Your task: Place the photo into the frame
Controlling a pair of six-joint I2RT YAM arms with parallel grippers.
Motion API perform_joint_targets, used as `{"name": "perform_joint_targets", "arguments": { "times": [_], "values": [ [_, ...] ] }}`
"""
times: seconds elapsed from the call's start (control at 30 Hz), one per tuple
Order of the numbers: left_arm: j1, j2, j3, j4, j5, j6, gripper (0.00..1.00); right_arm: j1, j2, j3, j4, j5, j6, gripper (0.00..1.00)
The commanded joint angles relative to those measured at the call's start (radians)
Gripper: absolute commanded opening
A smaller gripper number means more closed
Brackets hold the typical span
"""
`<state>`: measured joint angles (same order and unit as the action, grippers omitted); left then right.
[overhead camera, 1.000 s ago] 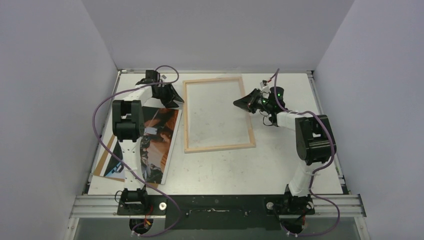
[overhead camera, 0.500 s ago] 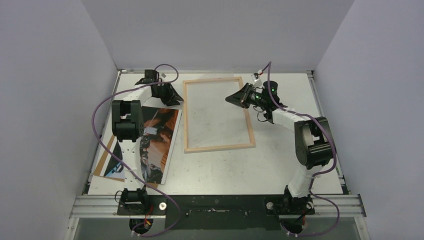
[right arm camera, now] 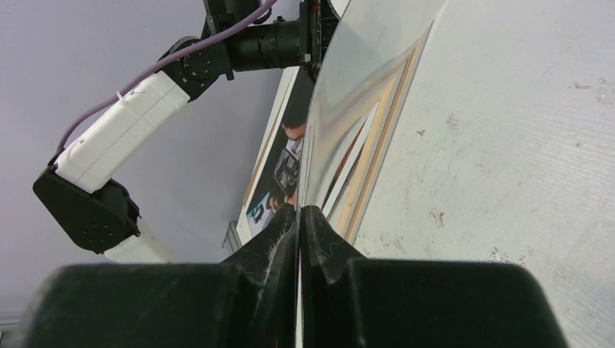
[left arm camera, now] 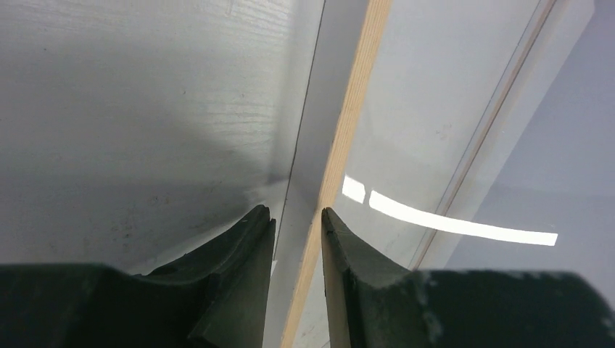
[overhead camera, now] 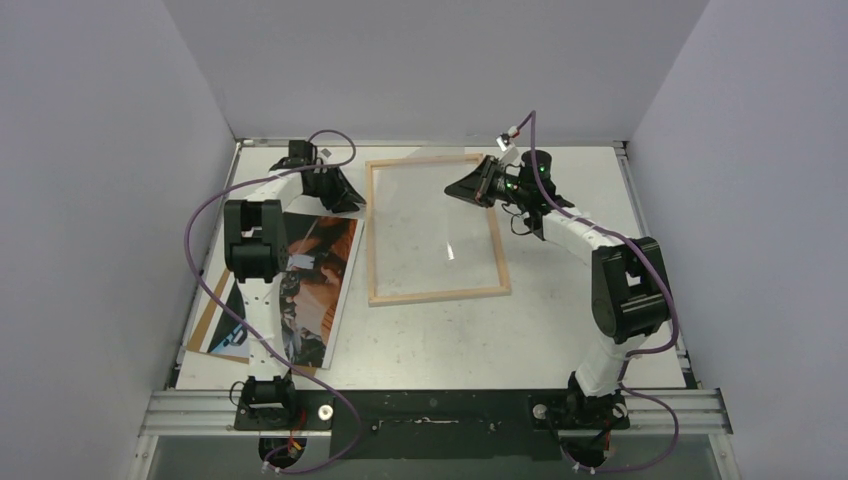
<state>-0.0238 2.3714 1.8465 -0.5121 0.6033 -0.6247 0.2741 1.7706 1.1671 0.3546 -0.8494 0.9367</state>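
Right claw (overhead camera: pixel 455 190) now farther left, pinched on the glossy clear pane (right arm camera: pixel 362 72); left claw (left arm camera: pixel 297 214) parted astride the pale-wood frame (left arm camera: pixel 355 109)

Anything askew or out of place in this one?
The clear pane stands tipped up out of the frame, pinched at its edge in the shut right tool. The photo lies skewed over a brown board.

Loads of bare surface (overhead camera: pixel 450 345) in front of the frame (overhead camera: pixel 437 296) and off to its right. Left side's tight: the photo (overhead camera: pixel 318 300) lies just beside the frame, left arm (overhead camera: pixel 255 240) over it. Above the frame, the right end effector (overhead camera: pixel 455 190) pinches the clear pane (right arm camera: pixel 355 87), tilted up.
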Motion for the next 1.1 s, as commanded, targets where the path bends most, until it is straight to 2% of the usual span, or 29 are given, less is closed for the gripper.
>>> {"name": "perform_joint_targets", "arguments": {
  "times": [0.0,0.7,1.07],
  "values": [
    [0.011,0.018,0.053,0.009,0.018,0.012,0.28,0.002,-0.042,0.046,0.015,0.002,-0.051,0.0],
    [0.011,0.057,0.085,-0.017,0.024,0.016,0.25,0.07,-0.036,0.222,-0.3,0.023,-0.323,0.0],
    [0.012,0.055,0.082,-0.014,0.021,0.016,0.24,0.095,-0.056,0.293,-0.399,0.018,-0.378,0.0]
  ]
}}
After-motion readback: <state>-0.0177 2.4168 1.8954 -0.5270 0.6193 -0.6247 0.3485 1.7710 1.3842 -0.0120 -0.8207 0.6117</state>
